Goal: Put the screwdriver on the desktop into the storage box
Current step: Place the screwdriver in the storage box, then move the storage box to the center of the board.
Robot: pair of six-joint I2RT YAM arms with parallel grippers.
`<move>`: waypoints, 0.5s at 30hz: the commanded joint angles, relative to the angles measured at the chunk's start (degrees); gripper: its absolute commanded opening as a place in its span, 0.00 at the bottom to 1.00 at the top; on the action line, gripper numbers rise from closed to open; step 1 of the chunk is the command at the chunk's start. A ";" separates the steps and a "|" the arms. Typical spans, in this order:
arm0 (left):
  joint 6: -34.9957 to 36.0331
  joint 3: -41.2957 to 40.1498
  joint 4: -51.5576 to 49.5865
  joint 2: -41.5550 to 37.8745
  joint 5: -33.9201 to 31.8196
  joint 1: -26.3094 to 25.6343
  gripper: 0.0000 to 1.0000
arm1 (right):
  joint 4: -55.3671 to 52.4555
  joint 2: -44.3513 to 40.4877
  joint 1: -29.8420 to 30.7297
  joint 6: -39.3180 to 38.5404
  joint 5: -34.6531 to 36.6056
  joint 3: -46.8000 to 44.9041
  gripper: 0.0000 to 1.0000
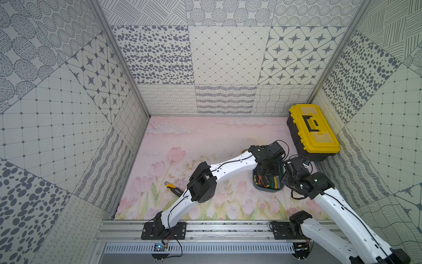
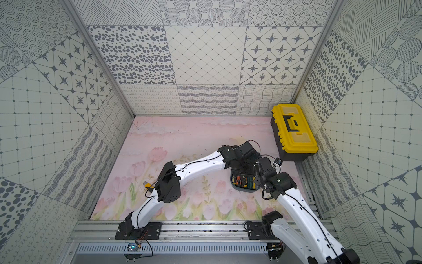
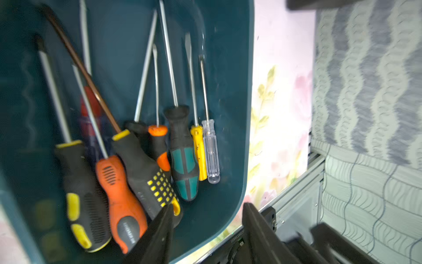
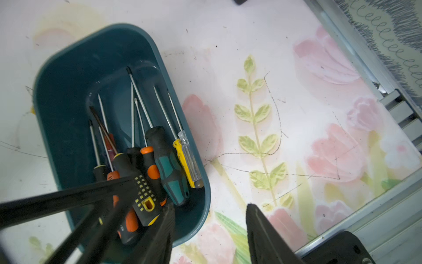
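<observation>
My left arm (image 1: 228, 165) reaches from the front rail across the desktop (image 1: 194, 137), wrist bent down over the storage box (image 4: 68, 91) near the right edge. My right arm (image 1: 331, 205) leans in beside it. My left gripper (image 3: 207, 228) is parted and grips nothing. The yellow-checked screwdriver (image 3: 148, 173) lies in the box among other screwdrivers (image 3: 185, 164). My right gripper (image 4: 210, 228) is parted and empty above the box's rim.

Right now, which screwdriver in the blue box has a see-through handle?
The little clear screwdriver at the end of the row, beside the thin yellow screwdriver. Every other handle is coloured or black.
</observation>
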 commanded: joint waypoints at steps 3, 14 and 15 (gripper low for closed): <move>-4.68 -24.27 12.83 -19.59 -9.15 7.85 0.54 | 8.15 9.39 -5.40 -7.23 -6.49 1.66 0.56; -9.08 -55.32 17.37 -40.83 -11.51 20.35 0.52 | 22.82 23.92 -12.33 -19.69 -12.60 1.77 0.31; -9.17 -56.64 17.33 -42.23 -11.90 20.92 0.52 | 23.55 24.60 -12.29 -20.35 -12.73 1.96 0.27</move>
